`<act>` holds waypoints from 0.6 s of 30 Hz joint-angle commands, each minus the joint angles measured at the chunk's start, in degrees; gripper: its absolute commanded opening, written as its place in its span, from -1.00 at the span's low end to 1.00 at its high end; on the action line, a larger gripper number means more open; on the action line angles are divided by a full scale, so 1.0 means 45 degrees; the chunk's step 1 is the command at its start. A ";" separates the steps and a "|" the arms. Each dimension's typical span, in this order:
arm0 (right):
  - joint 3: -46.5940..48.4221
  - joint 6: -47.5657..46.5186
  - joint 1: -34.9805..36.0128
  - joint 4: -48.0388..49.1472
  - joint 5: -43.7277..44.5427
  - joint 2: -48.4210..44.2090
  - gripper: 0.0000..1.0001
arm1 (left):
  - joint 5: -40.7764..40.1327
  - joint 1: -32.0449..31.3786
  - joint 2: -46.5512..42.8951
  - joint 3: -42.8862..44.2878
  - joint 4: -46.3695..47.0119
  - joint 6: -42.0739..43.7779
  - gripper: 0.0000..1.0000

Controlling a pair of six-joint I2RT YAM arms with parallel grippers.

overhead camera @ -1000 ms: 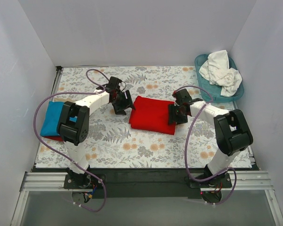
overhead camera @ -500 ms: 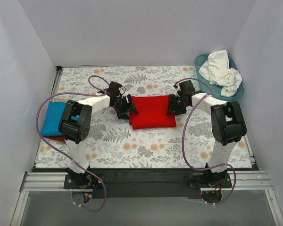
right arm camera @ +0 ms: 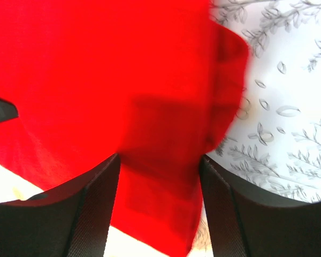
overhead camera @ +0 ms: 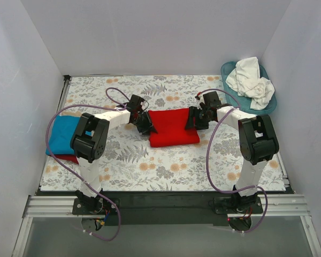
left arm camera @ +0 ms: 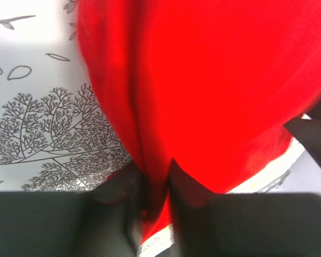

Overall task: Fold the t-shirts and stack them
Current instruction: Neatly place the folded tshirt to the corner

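A folded bright red t-shirt [overhead camera: 173, 127] lies on the floral cloth mid-table. My left gripper [overhead camera: 145, 123] is at its left edge. The left wrist view shows that gripper [left arm camera: 154, 179] pinching a fold of the red t-shirt [left arm camera: 214, 80] tightly between its dark fingers [left arm camera: 190, 209]. My right gripper [overhead camera: 196, 118] is at the shirt's right edge. In the right wrist view it [right arm camera: 159, 171] stands open, its fingers [right arm camera: 99, 209] wide apart with the red t-shirt [right arm camera: 107, 69] lying between them. A turquoise t-shirt [overhead camera: 64, 134] rests folded at the left over another red one [overhead camera: 66, 158].
A teal basket [overhead camera: 269, 106] at the back right corner holds crumpled white t-shirts [overhead camera: 251, 80]. White walls close in the left, back and right sides. The floral table cloth [overhead camera: 166, 166] covers the table to its near edge.
The left gripper moved right onto the red t-shirt's left edge and closed on it. The right gripper moved farther back along the right edge and opened a little wider.
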 commanded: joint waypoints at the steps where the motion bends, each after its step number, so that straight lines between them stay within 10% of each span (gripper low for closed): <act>1: -0.0342 0.0251 -0.0133 -0.0001 0.0540 -0.0832 0.36 | -0.0830 -0.0051 -0.0023 0.0240 -0.0596 -0.0167 -0.75; 4: -0.0382 0.0369 -0.0173 -0.0021 0.0678 -0.1184 0.39 | -0.0968 -0.0031 -0.0160 0.0240 -0.0713 -0.0323 -1.00; 18: 0.0087 0.0798 -0.0075 0.0428 0.0739 0.0338 0.38 | -0.1516 0.0047 -0.0201 0.0591 -0.1340 -0.0402 -1.00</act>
